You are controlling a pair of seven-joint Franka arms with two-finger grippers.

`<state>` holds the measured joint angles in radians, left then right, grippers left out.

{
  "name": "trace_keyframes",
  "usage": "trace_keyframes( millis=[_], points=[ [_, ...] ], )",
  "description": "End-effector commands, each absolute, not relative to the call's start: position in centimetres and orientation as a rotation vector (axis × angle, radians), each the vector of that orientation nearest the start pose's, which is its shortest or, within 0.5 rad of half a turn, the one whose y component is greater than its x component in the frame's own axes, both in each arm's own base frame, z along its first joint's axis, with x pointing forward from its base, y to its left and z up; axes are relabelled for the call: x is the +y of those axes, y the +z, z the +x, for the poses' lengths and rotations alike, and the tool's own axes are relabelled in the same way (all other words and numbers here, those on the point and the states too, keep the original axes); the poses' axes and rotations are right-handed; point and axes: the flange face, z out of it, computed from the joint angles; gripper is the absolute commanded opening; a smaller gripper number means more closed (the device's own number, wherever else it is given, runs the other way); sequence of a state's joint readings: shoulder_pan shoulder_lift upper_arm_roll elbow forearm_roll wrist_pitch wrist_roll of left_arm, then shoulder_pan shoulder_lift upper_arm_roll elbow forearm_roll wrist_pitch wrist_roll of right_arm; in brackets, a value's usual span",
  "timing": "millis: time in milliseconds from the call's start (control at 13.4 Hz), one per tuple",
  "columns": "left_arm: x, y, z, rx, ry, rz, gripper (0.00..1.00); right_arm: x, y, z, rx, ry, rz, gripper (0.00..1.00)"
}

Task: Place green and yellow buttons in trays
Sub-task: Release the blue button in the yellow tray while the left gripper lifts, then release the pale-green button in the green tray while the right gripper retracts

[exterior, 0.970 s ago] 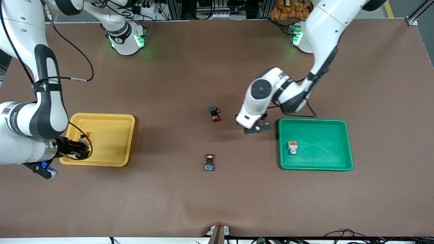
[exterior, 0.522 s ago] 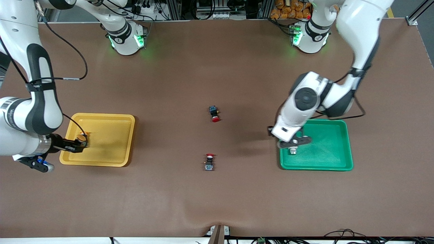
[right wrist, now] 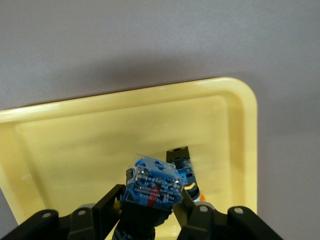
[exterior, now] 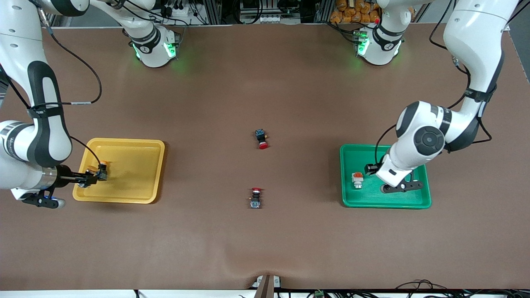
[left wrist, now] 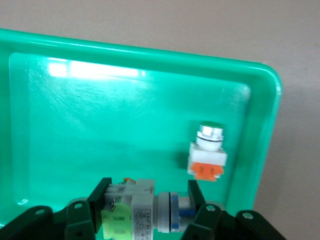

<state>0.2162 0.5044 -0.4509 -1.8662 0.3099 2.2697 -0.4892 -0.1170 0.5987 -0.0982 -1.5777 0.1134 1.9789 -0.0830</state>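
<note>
My left gripper (exterior: pixel 379 171) hangs over the green tray (exterior: pixel 418 165), shut on a grey-bodied button (left wrist: pixel 145 210) that lies sideways between the fingers (left wrist: pixel 100 200). A second grey button with a green cap (exterior: pixel 357 180) lies in the green tray beside it and shows in the left wrist view (left wrist: pixel 207 155). My right gripper (exterior: pixel 92 177) is over the yellow tray (exterior: pixel 136 165), shut on a black-and-blue button (right wrist: pixel 150 187). Another blue-bodied button with an orange cap (right wrist: pixel 187 177) lies in the yellow tray under it.
Two dark switches with red caps lie mid-table: one (exterior: pixel 261 138) farther from the front camera, one (exterior: pixel 255 198) nearer. Both trays stand on the brown table (exterior: pixel 265 248), the yellow at the right arm's end, the green at the left arm's end.
My left gripper moved from mid-table to over the green tray with its button. My right gripper drew slightly toward the right arm's end over the yellow tray.
</note>
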Motion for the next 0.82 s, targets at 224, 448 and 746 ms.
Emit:
trace_keyframes(
  millis=[224,448,746],
  points=[
    [-7.7,21.2,63.0,-0.057,0.009,-3.116,0.27,-8.2,27.4,66.1,0.165,0.33,-3.01,1.0],
    [-6.7,20.4,63.1,-0.045,0.004,-3.103,0.45,-7.9,28.3,65.7,0.153,0.368,-3.001,1.0],
    [-7.0,20.8,63.3,-0.042,-0.01,-3.106,1.0,-8.3,34.9,65.1,0.115,0.299,-3.001,1.0]
  ],
)
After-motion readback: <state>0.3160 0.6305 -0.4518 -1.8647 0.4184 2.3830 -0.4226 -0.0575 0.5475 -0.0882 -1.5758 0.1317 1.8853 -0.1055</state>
